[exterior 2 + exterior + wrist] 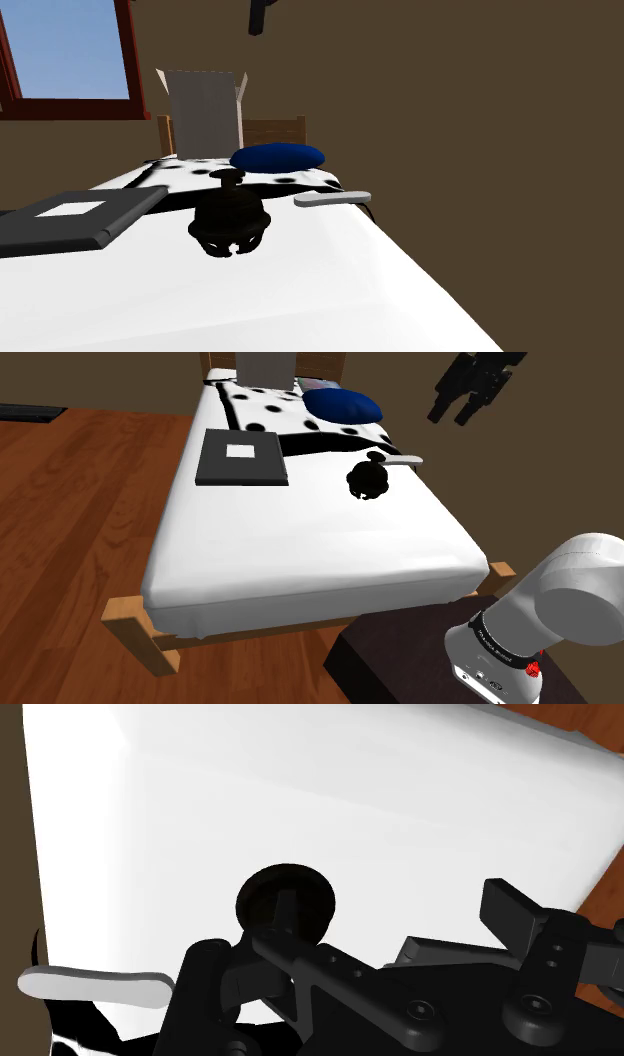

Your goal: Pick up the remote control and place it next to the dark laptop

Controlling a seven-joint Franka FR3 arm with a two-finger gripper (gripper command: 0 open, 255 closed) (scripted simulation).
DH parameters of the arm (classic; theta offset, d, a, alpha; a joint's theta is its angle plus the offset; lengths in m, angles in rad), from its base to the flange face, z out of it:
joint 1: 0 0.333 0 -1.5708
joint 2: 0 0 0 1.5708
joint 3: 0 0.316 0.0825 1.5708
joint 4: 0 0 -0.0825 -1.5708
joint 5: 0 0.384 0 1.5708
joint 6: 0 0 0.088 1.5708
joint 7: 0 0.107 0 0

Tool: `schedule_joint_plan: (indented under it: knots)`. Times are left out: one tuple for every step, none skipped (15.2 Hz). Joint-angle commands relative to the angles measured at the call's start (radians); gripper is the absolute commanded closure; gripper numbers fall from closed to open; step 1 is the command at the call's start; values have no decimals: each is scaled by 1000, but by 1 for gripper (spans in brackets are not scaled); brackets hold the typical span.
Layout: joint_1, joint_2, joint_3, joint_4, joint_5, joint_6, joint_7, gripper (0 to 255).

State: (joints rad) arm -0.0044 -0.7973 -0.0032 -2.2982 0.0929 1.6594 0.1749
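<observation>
The remote point(400, 459) is a slim pale grey bar lying on the white bed point(300, 542), near the edge by the brown wall. It also shows as the remote point(332, 198) and the remote point(95, 985). A dark laptop point(241, 457) lies shut on the bed toward the shoulder view's left, seen again as the laptop point(75, 218). My black gripper point(450, 416) hangs open high above the bed's wall-side edge, well clear of the remote, with nothing between its fingers point(206, 979).
A black round object point(367, 479) sits on the sheet between laptop and remote, close to the remote. A blue cushion point(345, 404) and a spotted cover point(262, 402) lie at the head end. A white boxy thing point(205, 110) stands behind. Wooden floor point(80, 512) surrounds the bed.
</observation>
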Motion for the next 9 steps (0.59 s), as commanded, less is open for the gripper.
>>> schedule_joint_plan:
  knots:
    - [0, 0, 0, 0, 0, 0, 0, 0]
    - [1, 0, -24, -16, -14, 10, -44, 0]
    - [2, 1, -48, -30, -29, 20, -87, 0]
    - [3, 5, -72, -43, -45, 30, -131, 0]
    - [4, 10, -97, -54, -60, 42, -174, 0]
    - [5, 17, -122, -63, -75, 53, -218, 0]
    - [6, 27, -146, -70, -90, 65, -262, 0]
    - [7, 38, -171, -76, -105, 78, -305, 0]
    - [8, 51, -196, -80, -120, 91, -349, 0]
